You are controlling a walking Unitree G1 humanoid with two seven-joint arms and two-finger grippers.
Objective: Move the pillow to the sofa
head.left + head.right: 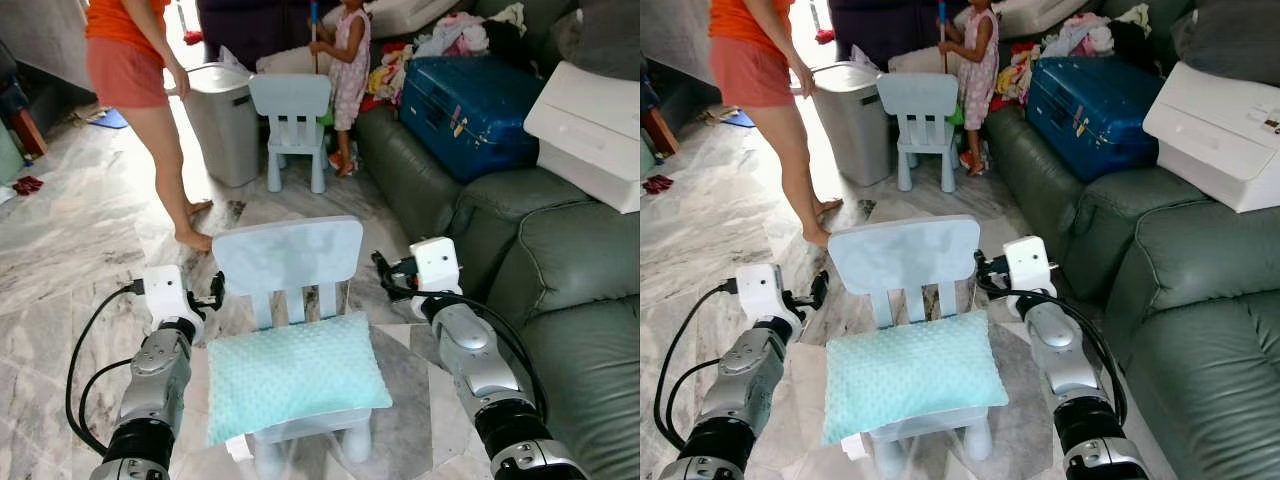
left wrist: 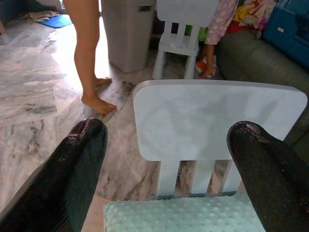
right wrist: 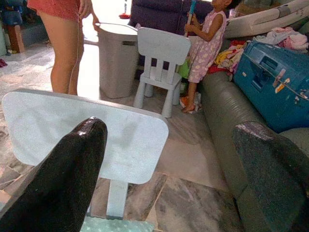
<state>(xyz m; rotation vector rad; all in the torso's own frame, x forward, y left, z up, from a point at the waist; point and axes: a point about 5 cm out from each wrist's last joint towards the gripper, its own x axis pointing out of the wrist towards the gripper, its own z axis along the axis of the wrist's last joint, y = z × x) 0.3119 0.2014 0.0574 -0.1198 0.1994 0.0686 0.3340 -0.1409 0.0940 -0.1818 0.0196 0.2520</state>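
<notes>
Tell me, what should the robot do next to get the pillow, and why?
Probably bring both tools down and inward to the pillow's ends. The mint pillow lies flat on the small chair, untouched, while the left tool and right tool hang open on either side, level with the chair back.

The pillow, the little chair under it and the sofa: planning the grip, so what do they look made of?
Pillow: soft mint fabric, dotted nubby texture. Chair: probably matt moulded plastic, smooth pale blue. Sofa: grey-green leather or imitation, creased with a slight sheen.

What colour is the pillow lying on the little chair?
Pale mint green with a raised dotted texture; the pillow shows best in the left eye view.
</notes>
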